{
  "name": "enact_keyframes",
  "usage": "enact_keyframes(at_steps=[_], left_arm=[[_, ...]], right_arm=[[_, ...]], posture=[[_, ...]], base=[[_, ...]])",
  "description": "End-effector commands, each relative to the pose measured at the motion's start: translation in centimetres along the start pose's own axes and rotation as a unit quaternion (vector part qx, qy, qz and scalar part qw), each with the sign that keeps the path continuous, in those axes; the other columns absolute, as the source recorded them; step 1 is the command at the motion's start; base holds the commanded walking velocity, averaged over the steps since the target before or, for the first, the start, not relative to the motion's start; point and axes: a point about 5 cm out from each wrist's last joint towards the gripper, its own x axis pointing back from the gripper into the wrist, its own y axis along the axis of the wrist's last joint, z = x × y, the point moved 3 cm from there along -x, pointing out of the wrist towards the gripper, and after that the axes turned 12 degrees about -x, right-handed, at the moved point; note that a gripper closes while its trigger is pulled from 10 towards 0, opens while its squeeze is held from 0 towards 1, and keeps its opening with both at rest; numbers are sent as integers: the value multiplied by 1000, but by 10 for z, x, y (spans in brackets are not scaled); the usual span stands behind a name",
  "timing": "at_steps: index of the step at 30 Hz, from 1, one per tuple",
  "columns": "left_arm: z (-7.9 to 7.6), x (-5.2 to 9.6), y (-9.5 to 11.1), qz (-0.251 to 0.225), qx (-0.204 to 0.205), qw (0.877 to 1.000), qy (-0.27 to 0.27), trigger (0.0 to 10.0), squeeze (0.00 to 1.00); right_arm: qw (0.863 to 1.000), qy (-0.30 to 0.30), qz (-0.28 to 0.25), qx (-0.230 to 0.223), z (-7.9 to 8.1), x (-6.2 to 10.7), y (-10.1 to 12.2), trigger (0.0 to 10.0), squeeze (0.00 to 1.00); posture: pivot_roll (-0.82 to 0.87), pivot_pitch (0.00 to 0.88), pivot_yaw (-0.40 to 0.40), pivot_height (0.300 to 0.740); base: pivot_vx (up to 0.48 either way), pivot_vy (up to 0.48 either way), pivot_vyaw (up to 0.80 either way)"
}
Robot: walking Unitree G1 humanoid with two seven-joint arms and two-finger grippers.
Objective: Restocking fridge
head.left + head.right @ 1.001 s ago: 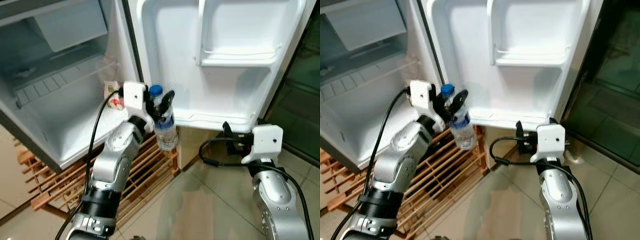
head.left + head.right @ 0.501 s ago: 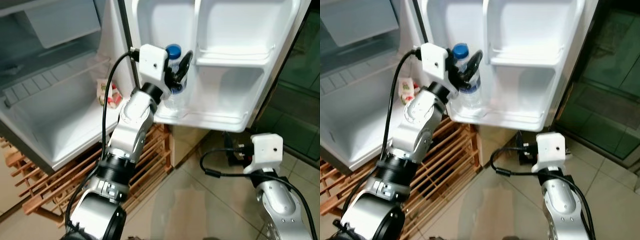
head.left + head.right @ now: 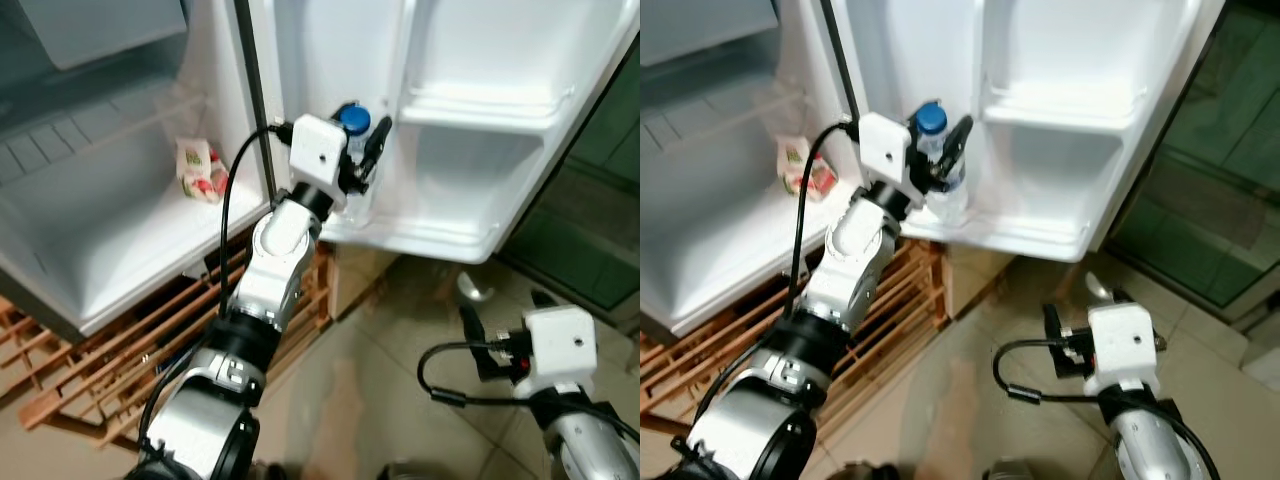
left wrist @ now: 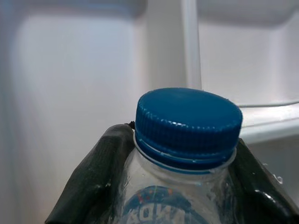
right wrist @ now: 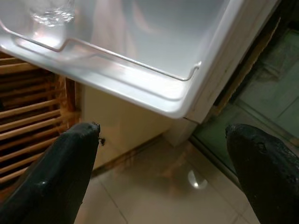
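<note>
Left wrist view: water bottle (image 4: pixel 182 186), blue cap (image 4: pixel 188 120) up, both black fingers (image 4: pixel 93 186) clamped on its shoulder just under the cap, a grip that keeps it upright. Head views put the bottle (image 3: pixel 352 150) inside the open fridge door (image 3: pixel 480 60), base in or just above the bottom door shelf (image 3: pixel 440 225), at the hinge-side end; contact not resolvable. Left gripper (image 3: pixel 357 152) reaches in from the front. Likely step: seating the bottle before release. Small carton (image 3: pixel 198 168) sits on the fridge cabinet's floor, well apart. Right gripper (image 5: pixel 163 177) hangs low over floor tiles, fingers spread, holding nothing, clear of the door.
</note>
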Motion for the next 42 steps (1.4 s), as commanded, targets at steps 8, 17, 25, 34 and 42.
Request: enact_keyframes(at_steps=[8,17,25,34,42], left_arm=[[-3,3,-6,-11,-16,1000,25,10000,0],[0,9,-10,-17,-82,995,50,10000,0],[14,8,-27,43,-98,991,81,10000,0],[31,11,-66,185,-33,975,119,10000,1000],[40,-11,-49,168,-55,976,128,10000,1000]], right_arm=[[1000,5,8,19,-3,12,11,10000,365],[999,5,20,29,-6,22,14,10000,365],[999,6,25,22,-3,20,12,10000,365],[1000,2,24,11,1,19,8,10000,365],[1000,1,17,6,4,14,8,10000,369]], posture=[[-415,182,-3,740],[-439,212,-23,740],[-417,210,-7,740],[-399,191,21,740],[-385,168,35,740]], base=[[0,0,0],[0,0,0],[0,0,0],[0,0,0],[0,0,0]])
